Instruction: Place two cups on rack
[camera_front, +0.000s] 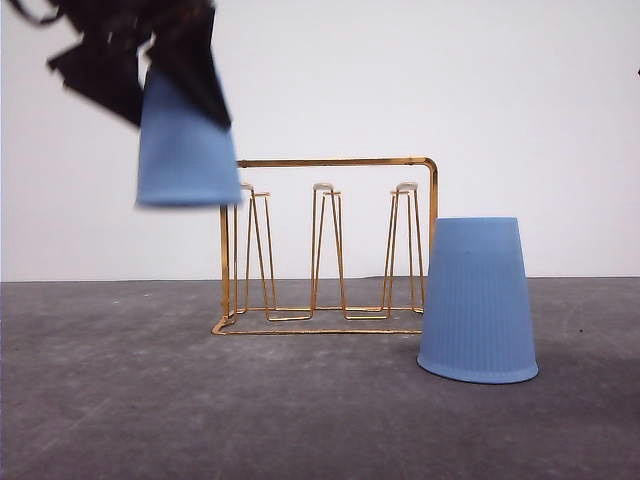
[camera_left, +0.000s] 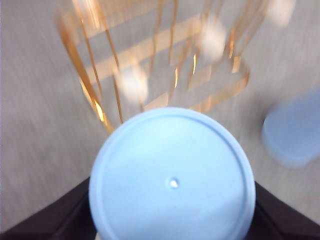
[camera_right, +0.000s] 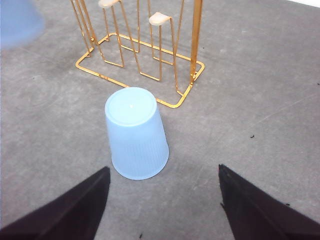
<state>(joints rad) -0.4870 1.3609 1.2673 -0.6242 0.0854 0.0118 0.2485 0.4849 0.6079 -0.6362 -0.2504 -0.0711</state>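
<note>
The left hand (camera_front: 150, 60) grips one light-blue cup (camera_front: 187, 140) upside down in the air, its fingers closed on the cup's sides; the cup's open rim hangs level with the white tip of the leftmost prong (camera_front: 246, 187) of the rack (camera_front: 330, 245), just left of it. In the left wrist view the cup's flat round base (camera_left: 172, 180) faces the camera, with a small dot at its centre, and the rack beneath is blurred. The rack is thin gold wire: a rectangular base, a tall handle frame and three narrow white-tipped prongs, all bare. The second cup (camera_front: 478, 300), tapered and finely ribbed, stands mouth-down on the grey tabletop (camera_front: 300, 420) just right of and nearer than the rack. The right hand (camera_right: 162, 205) hovers near this cup, fingers spread wide and holding nothing
</note>
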